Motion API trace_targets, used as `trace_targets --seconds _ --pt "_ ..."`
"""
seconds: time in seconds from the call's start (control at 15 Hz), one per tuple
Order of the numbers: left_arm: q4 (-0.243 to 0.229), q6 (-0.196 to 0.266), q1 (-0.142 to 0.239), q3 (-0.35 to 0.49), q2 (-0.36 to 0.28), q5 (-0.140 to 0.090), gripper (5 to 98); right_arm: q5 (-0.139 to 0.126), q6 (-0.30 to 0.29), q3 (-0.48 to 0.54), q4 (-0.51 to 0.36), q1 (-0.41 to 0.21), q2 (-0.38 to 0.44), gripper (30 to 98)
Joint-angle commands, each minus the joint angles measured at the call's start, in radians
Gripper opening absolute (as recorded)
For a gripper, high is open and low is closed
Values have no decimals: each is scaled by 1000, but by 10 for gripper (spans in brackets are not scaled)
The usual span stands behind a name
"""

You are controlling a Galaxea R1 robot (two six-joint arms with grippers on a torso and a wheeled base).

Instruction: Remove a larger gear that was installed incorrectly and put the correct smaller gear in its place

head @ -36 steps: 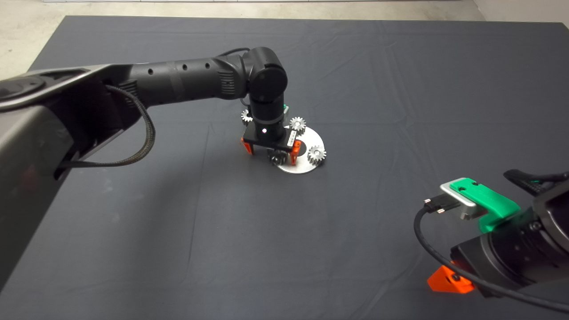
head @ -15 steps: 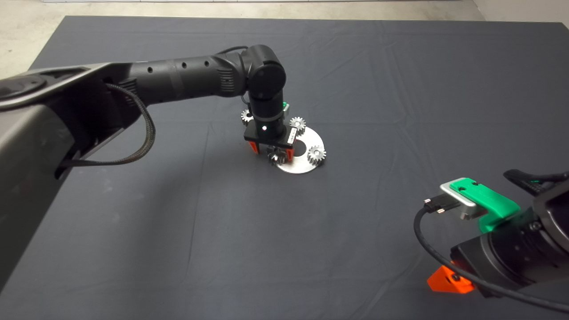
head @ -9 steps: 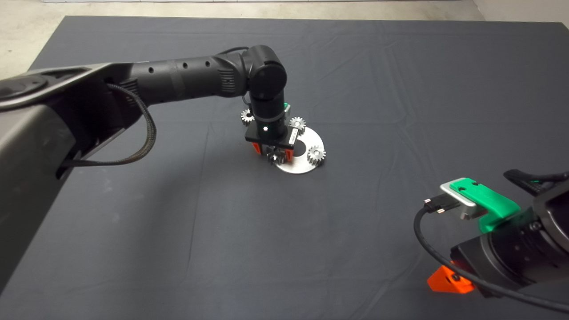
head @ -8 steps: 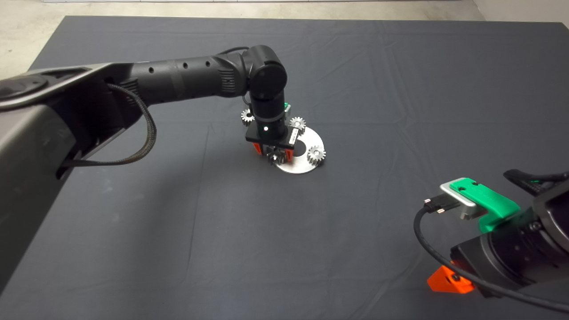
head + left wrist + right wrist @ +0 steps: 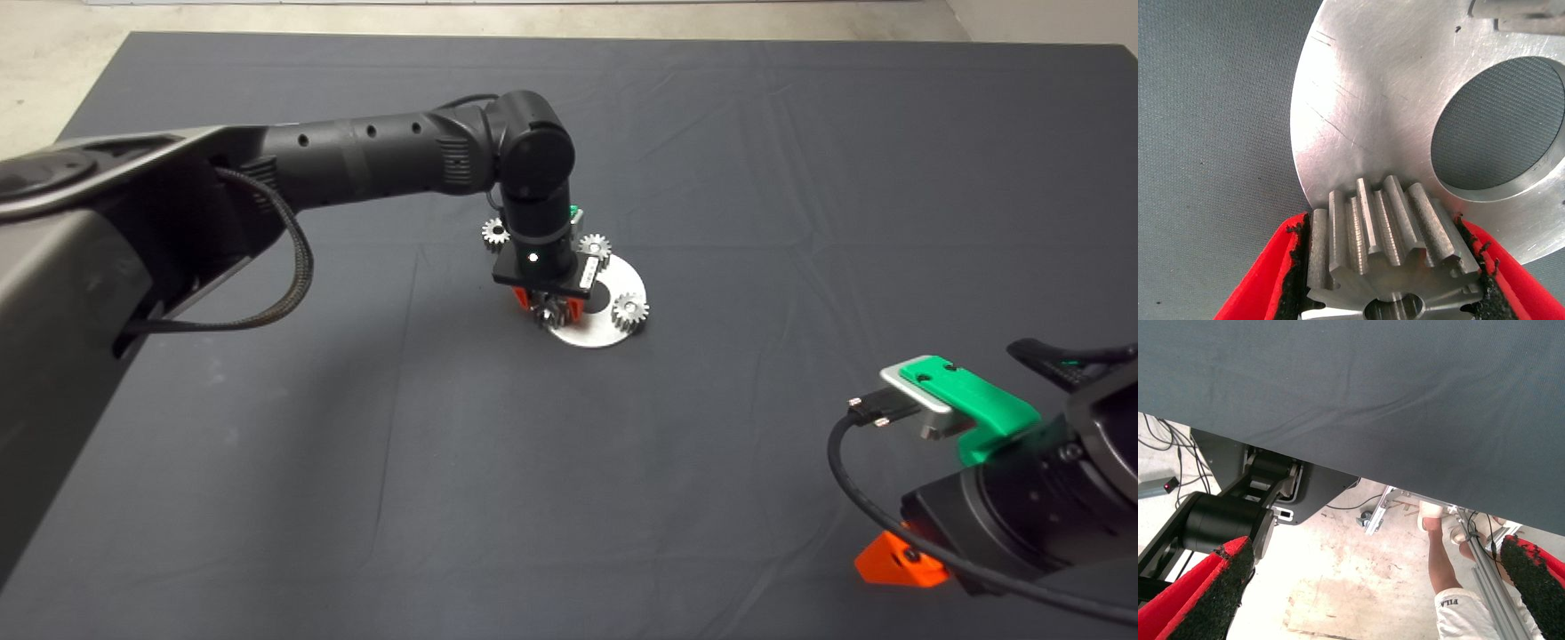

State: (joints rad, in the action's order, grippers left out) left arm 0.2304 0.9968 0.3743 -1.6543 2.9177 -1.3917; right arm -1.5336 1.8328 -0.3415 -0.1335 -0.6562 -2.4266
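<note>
My left gripper [image 5: 548,307] is down over the near-left edge of the round steel plate [image 5: 613,333], and over the last couple of seconds its fingers have drawn in from a wide spread until they clamp a gear. In the left wrist view the black pads [image 5: 1297,270] press on both flanks of that gear [image 5: 1388,257], which has broad, deep teeth and a centre hole, so I take it for the larger gear. It sits at the plate's [image 5: 1371,107] rim, and I cannot tell whether it has left its seat. I judge the grasp is made and the removal step is ready for a straight lift; pulling at an angle could bind the bore or drag the plate.

Far-left of the plate, a small gear [image 5: 493,233] lies alone on the mat [image 5: 267,444], partly hidden by the arm; that looks like the smaller gear to fit afterwards. Further right, two more small gears stand on the plate, one at the far side [image 5: 594,246] and one at the right [image 5: 629,310], both as they were.

At the near right edge my right gripper [image 5: 898,560] waits parked, fingers [image 5: 1211,590] spread wide with nothing held. Its wrist view shows the mat edge, the floor and a person's leg [image 5: 1451,580].
</note>
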Motion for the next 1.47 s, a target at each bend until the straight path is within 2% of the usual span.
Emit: trace_targets --seconds 0.0,0.6,0.73,0.87,1.2,1.4 --pt "-11 -4 12 5 -4 -36 510 -109 0 3 6 -13 -3 977" --pt "-25 8 17 35 -4 -35 479 -109 0 3 6 -14 0 977" --pt "-33 8 19 39 -4 -34 468 -109 0 3 6 -14 -1 977" --pt "-60 9 19 32 -8 -38 466 -111 0 3 6 -14 4 977" --pt "-90 9 46 29 -18 -44 464 -109 0 3 6 -14 4 977" --pt "-108 9 70 29 -18 -38 464 -111 0 3 8 -14 4 977"
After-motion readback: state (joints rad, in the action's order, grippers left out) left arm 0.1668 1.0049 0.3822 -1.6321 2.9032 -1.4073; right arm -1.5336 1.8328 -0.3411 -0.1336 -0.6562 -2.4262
